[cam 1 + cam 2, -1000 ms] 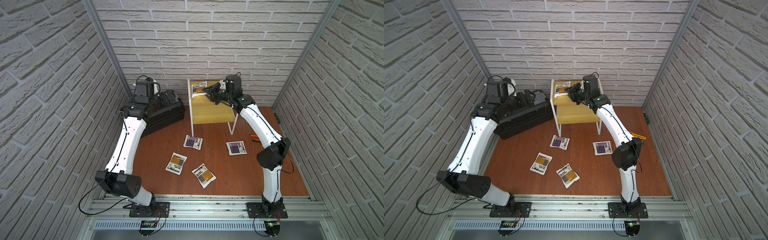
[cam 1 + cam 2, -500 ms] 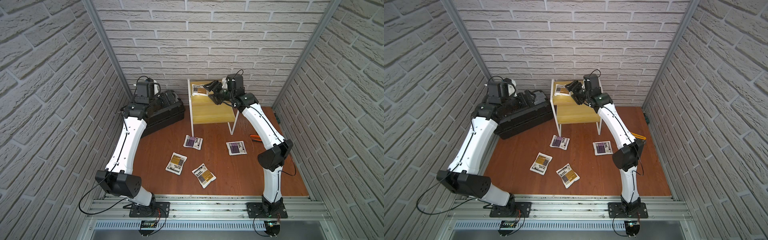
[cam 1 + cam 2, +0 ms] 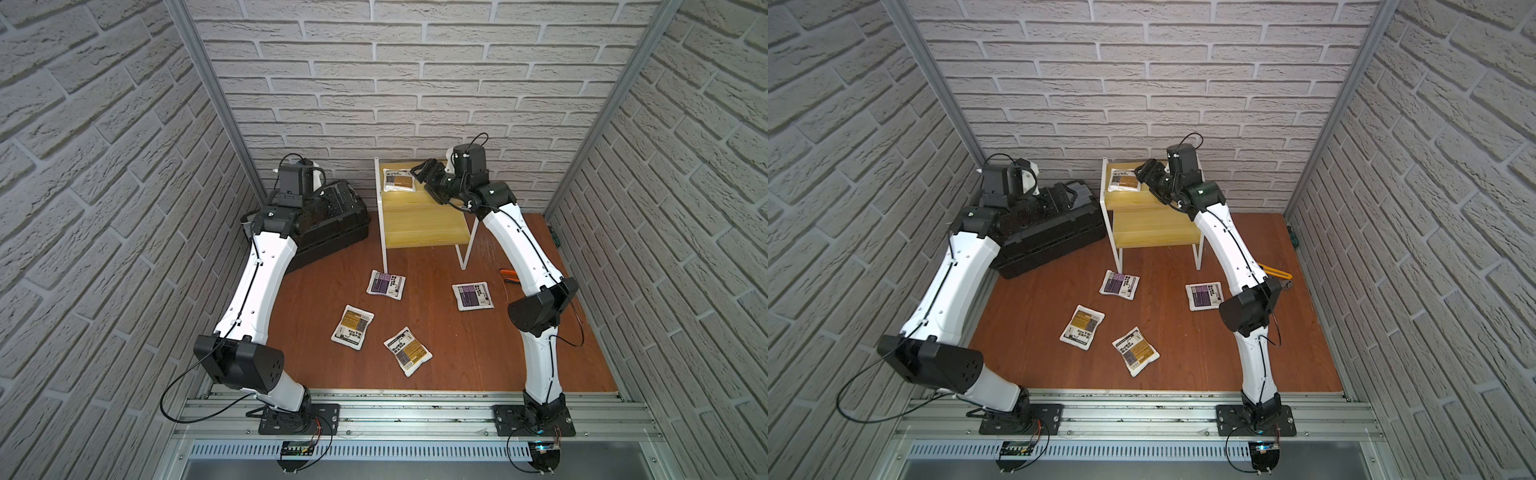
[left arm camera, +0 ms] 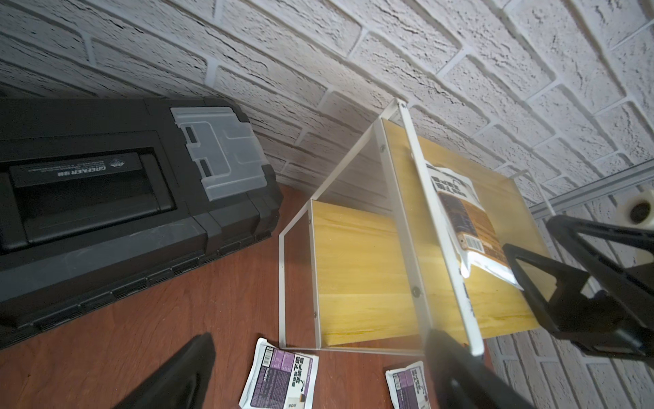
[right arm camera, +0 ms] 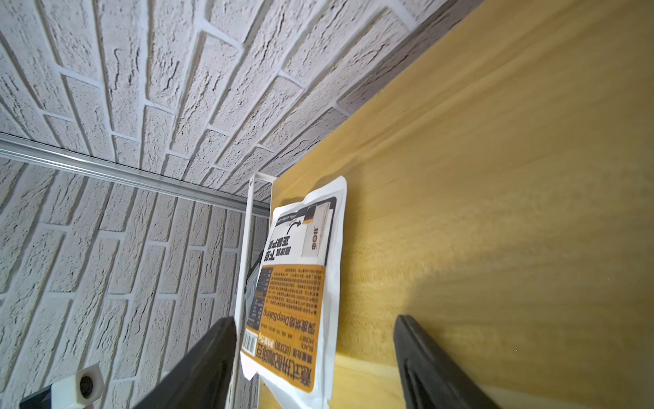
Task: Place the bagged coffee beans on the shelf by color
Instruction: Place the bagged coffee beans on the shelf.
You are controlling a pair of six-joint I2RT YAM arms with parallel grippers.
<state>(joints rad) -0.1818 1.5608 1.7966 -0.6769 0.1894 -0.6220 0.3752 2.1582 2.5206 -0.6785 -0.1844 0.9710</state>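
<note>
The shelf (image 3: 419,224) stands against the back wall. One orange-labelled bag of coffee beans (image 3: 398,179) (image 5: 297,304) lies flat on its top board by the left rail. My right gripper (image 3: 424,181) (image 5: 313,318) hovers just right of that bag, open and holding nothing. On the floor in both top views lie two purple bags (image 3: 386,284) (image 3: 473,296) and two orange bags (image 3: 352,325) (image 3: 407,351). My left gripper (image 4: 320,336) is open and empty above the floor near the shelf's left side, with a purple bag (image 4: 279,379) below it.
A black toolbox (image 3: 332,224) (image 4: 106,198) sits left of the shelf against the wall, under my left arm. An orange-handled tool (image 3: 1275,272) lies on the floor by the right arm. Brick walls close in three sides.
My right gripper has opened and let go of the orange bag, which now rests on the top board. It then drew back a little to the right. The left arm has moved slightly to the right.
</note>
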